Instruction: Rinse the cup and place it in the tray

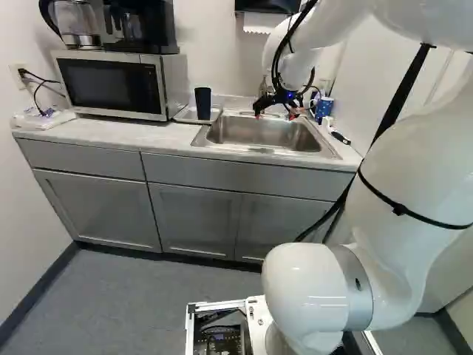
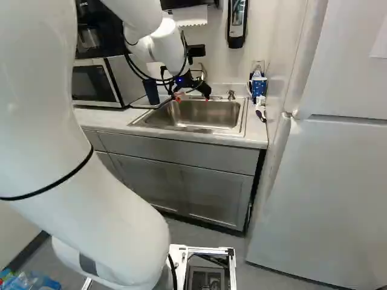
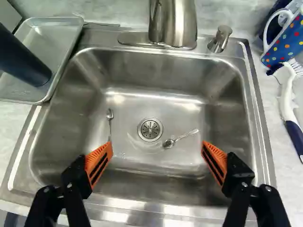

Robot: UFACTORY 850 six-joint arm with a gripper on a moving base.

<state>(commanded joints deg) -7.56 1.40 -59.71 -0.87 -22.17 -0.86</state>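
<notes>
Gaping wide and empty, the jaws hang over the sink [image 1: 259, 132] in the counter [image 1: 126, 134] beside the refrigerator [image 2: 332, 193].

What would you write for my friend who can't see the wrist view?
An open robot gripper above a metal sink, with two small spoons lying on either side of the drain. A dark cup stands in a tray beside the sink; a dotted mug and a brush are on the other side.

Under the pincer [image 2: 192, 98], the sink [image 3: 182, 109] holds spoons [image 3: 110, 116]; ahead, the tap [image 3: 173, 23]; left, the cup [image 3: 23, 59] on the tray [image 3: 53, 38]; right, mug [image 3: 286, 45] and brush [image 3: 287, 101].
</notes>
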